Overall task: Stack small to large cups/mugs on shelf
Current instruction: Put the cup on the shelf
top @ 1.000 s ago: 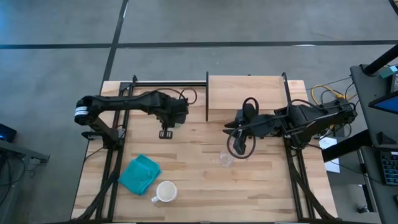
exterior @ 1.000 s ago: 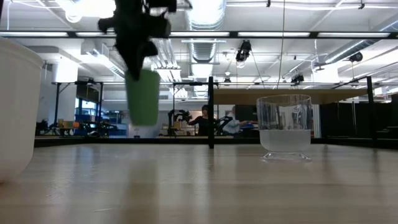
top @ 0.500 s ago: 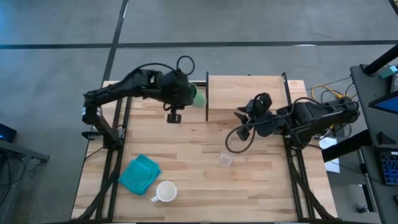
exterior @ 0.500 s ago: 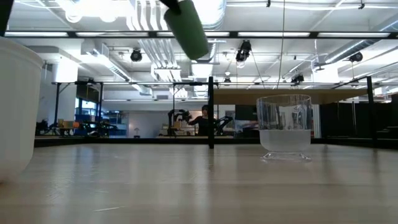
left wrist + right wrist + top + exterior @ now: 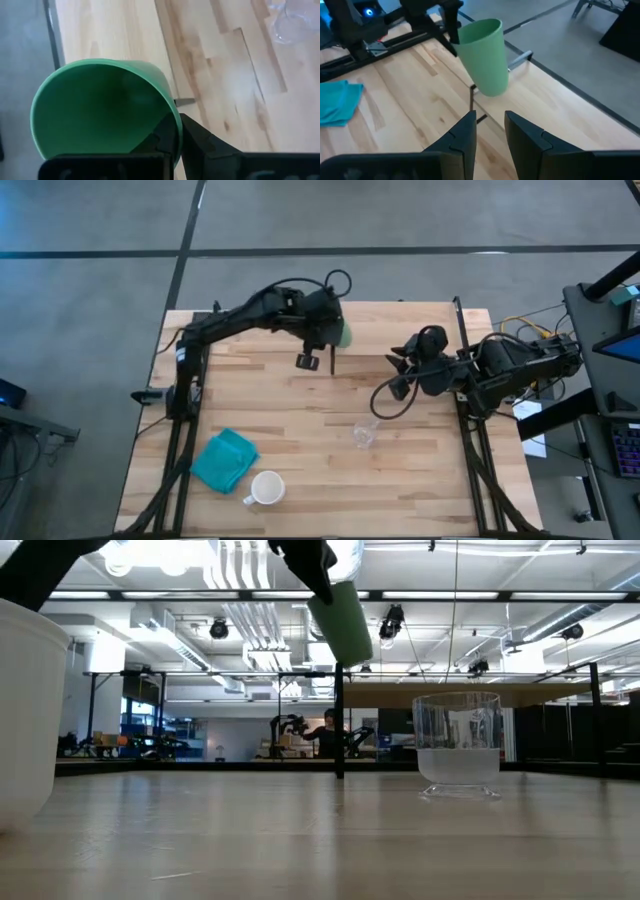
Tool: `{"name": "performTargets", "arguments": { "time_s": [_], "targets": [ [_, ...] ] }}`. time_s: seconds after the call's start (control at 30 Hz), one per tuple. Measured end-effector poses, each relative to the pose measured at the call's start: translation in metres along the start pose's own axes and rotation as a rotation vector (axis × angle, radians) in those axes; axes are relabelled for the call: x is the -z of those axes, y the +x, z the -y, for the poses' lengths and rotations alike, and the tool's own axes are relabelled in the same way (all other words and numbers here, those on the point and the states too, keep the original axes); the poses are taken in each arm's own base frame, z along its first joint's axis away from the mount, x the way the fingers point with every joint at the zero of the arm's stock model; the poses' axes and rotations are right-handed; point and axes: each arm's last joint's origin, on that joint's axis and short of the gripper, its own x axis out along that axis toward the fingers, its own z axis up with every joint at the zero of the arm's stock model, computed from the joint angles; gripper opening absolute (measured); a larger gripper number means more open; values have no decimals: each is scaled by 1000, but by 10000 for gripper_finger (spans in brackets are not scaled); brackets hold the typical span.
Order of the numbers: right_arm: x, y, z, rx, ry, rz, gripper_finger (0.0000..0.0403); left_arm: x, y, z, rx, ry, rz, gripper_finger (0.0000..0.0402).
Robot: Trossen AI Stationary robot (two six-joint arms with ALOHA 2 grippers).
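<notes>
Bright, even overhead light washed the scene, ceiling fixtures (image 5: 150,552) flared white at the low view's upper left, shadows stayed faint, and the white mug (image 5: 25,720) at the left edge loomed blurred.

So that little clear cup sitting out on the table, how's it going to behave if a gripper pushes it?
The clear cup looks thin-walled and empty, so probably light and apt to slide or tip. Its base looks narrower than its rim, which favours tipping when pushed high. Smooth transparent walls may be slippery.
</notes>
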Motion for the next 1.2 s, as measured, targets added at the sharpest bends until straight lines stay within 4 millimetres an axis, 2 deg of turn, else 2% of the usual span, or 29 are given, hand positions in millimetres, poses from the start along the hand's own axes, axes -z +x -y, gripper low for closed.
{"name": "performTargets", "arguments": {
  "time_s": [0.17,0.37,0.57,0.93,1.2],
  "targets": [
    [4,0,4,27,13,-35,96,1,7,-12,-21,-10,20,0],
    [6,0,4,34,7,-43,96,-3,6,-23,19,-31,167,0],
    [6,0,4,35,7,-43,96,-1,12,-25,33,-38,151,0],
    [11,5,3,47,9,-54,96,0,46,-31,59,-51,102,0],
    [20,11,2,66,28,-74,96,0,53,-33,60,-53,98,0]
  ]
}}
